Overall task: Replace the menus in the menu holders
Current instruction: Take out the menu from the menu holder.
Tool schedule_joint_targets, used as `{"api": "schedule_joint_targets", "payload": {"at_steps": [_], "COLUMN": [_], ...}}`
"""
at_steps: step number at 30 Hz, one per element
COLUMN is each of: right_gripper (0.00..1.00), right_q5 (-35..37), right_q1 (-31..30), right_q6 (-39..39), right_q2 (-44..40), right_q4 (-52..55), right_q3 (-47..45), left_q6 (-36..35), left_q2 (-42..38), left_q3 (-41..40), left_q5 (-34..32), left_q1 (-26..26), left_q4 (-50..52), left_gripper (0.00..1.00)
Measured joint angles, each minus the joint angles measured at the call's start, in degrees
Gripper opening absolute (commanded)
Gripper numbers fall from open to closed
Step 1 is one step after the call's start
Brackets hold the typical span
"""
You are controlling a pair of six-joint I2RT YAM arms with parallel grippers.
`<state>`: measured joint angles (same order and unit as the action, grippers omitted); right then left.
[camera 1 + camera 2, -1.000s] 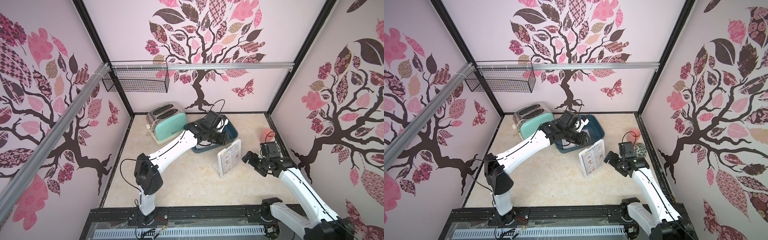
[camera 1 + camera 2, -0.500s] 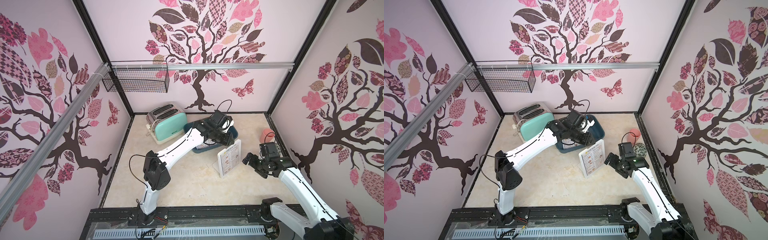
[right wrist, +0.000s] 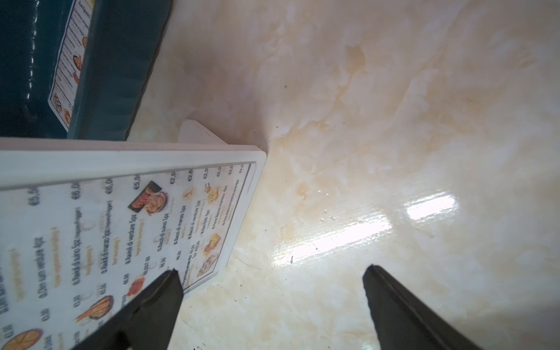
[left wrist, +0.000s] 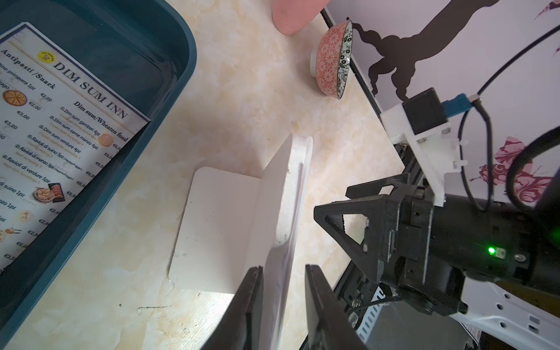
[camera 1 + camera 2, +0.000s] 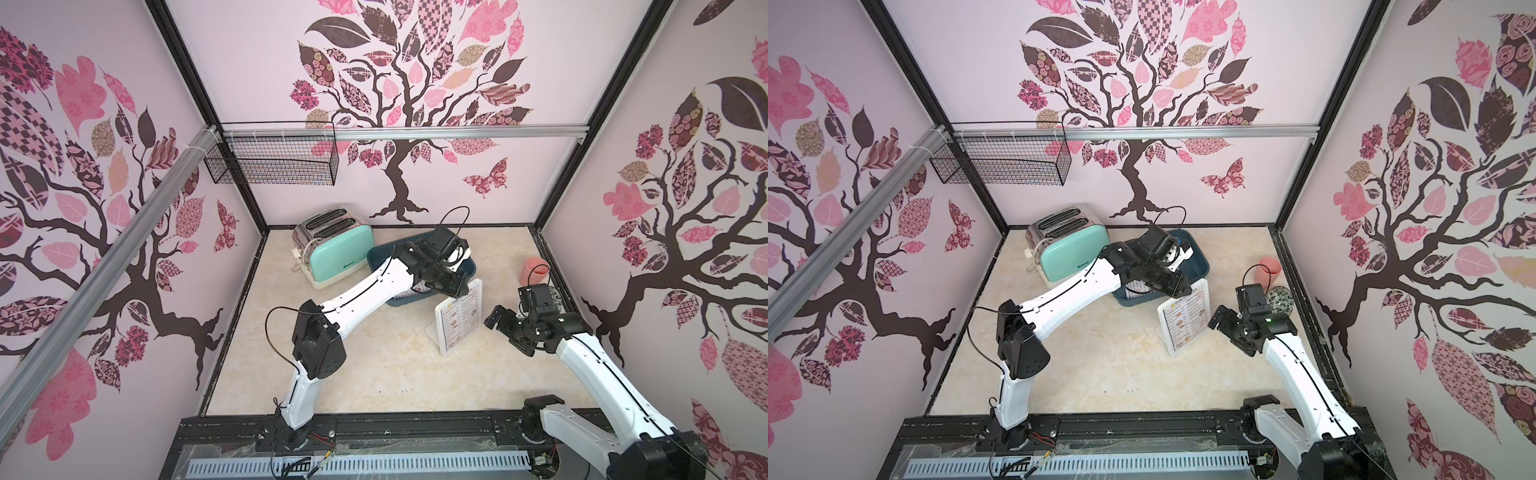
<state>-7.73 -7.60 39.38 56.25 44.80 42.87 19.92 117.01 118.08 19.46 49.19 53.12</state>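
- Table point(image 5: 374, 365): a glossy, marbled top. A light stand is judged likely to slide on it if pushed.
- Blue tub point(image 4: 136, 45): set toward the back, just behind the stand. The spare menu point(image 4: 60, 121) is seen lying in it, propped against a wall.
- Menu holder point(image 4: 212, 230): stood upright on its flat foot between tub and right arm. It is judged stiff, light and easily tipped. It would best be steadied at a side rim or pressed at the foot, not squeezed across the face.
- Loaded menu point(image 5: 1185, 318): seated in the holder, print toward the right arm, its top edge apparently proud of the slot. It is judged thin, limp and easily creased. It should be pinched flat at that top edge and drawn straight up along the slot.
- Left gripper point(image 4: 283, 268): placed astride that top edge with the jaws narrowly apart. A gap is seen on one side, so nothing is clamped yet.
- Right gripper point(image 3: 272, 269): spread wide and empty, held just beside the holder's printed face.
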Motion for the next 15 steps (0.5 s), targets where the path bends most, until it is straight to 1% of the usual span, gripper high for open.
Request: {"api": "schedule_joint_targets", "payload": {"at_steps": [3,15], "right_gripper": [1.0,1.0], "right_q5": [-0.07,-0.5], "right_q1": [0.0,0.0], "right_q6": [-0.04,-0.39], "right_q2": [0.0,0.0], "right_q4": [0.0,-0.02], "right_q3": [0.0,0.0], "left_q6": [-0.35,-1.22], "left_q2": [0.15,0.15], "left_q3": [0.0,0.33], "left_q5": [-0.5,-0.96], "left_q1": [0.0,0.24], "left_q4": [0.26,0.39], "left_gripper": [0.28,0.14]}}
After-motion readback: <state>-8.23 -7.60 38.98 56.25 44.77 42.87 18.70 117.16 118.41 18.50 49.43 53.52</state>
